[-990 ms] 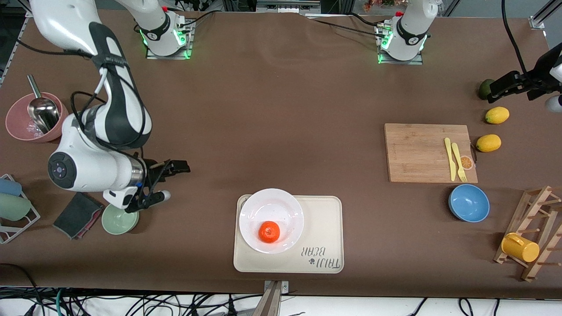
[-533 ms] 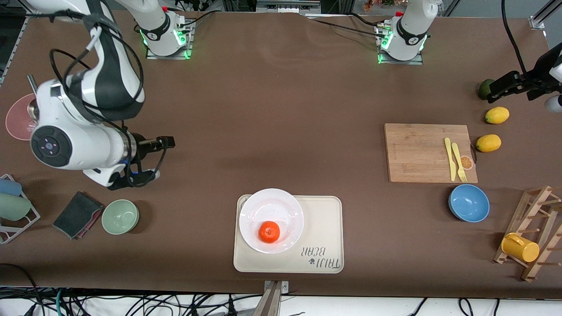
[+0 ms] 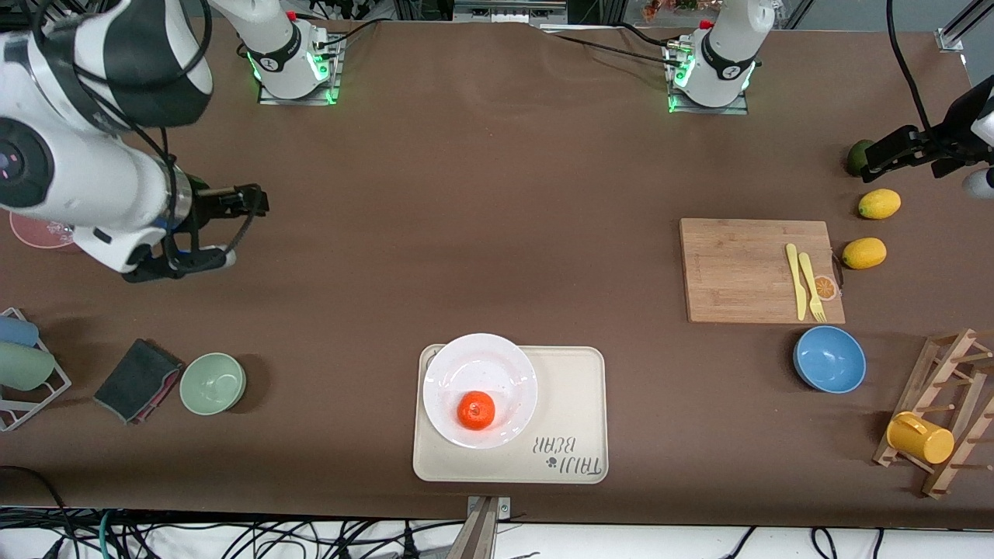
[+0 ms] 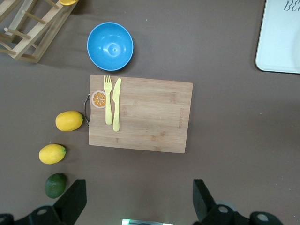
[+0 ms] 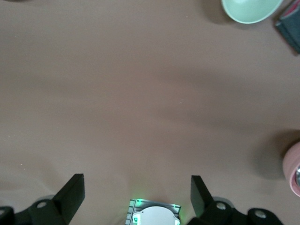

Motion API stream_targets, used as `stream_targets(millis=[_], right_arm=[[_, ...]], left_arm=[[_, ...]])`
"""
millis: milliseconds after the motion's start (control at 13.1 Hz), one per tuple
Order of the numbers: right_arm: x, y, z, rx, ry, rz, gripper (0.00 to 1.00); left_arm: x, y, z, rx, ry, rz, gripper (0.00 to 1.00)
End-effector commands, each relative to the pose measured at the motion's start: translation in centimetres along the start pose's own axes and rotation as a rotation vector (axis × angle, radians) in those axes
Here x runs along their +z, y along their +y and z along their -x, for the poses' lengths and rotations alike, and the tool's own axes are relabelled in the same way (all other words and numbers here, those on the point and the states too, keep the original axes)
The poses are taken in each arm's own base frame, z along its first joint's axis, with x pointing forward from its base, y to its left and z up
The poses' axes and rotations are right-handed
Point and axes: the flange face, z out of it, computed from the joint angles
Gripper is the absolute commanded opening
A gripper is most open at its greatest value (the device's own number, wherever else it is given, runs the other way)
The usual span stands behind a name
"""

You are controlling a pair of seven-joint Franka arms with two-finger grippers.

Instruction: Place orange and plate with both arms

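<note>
orange (image 3: 476, 410): sits on the plate, in the part of it nearer the front camera, touched by neither gripper
plate (image 3: 497, 359): flat on the cream tray (image 3: 578, 404), over the tray's corner toward the right arm's end; its rim slightly overhangs the tray's edge there
tray lettering: printed text shows on the bare part, toward the left arm's end
right arm: rises from its base at the top of the front view, bulky white and black links bent over the right arm's end of the table, wrist roughly level, cable looped at the wrist
right gripper (image 3: 233, 229): up in the air over bare brown table (image 3: 466, 217), well apart from the plate; fingers spread wide, nothing between them
right wrist view: two dark fingers (image 5: 70, 197) far apart, only tabletop between; pale green bowl (image 5: 248, 9) at one edge, rim of a pink bowl (image 5: 293, 171) at another
left arm: base at the top of the front view, forearm reaching out past the table's edge at the left arm's end
left gripper (image 3: 916, 151): in the air over the dark green fruit (image 3: 856, 157), fingers wide apart and empty
left wrist view: looks down on the cutting board (image 4: 150, 115) with yellow fork (image 4: 108, 101) and knife (image 4: 116, 104) side by side, blue bowl (image 4: 110, 46), two lemons (image 4: 69, 121) beside the board
wooden rack (image 3: 951, 411): holds a yellow cup (image 3: 920, 438), near the blue bowl
</note>
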Motion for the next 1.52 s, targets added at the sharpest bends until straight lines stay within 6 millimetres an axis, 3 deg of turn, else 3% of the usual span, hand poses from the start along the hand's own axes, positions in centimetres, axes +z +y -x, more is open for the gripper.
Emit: stream_targets(millis=[0, 76, 305, 457, 762, 1447], right_arm=[[0.3, 2.8, 5.3, 0.078, 0.031, 0.006, 1.0], [0.2, 4.1, 6.3, 0.129, 0.03, -0.002, 1.0], [-0.8, 6.9, 6.9, 0.194, 0.064, -0.024, 1.0], [-1.2, 10.0, 7.2, 0.233, 0.092, -0.034, 1.0], [-1.7, 12.7, 7.1, 0.269, 0.148, -0.045, 1.0], [-3.3, 12.7, 7.1, 0.287, 0.235, -0.049, 1.0]], left_arm=[[-0.6, 0.3, 0.0, 0.005, 0.004, 0.02, 1.0], [-0.6, 0.3, 0.0, 0.005, 0.004, 0.02, 1.0], [-0.6, 0.2, 0.0, 0.004, 0.004, 0.02, 1.0], [-0.6, 0.1, -0.1, 0.001, 0.004, 0.02, 1.0], [-0.5, 0.2, -0.1, 0.004, 0.003, 0.02, 1.0], [-0.5, 0.3, -0.1, 0.005, 0.003, 0.02, 1.0]])
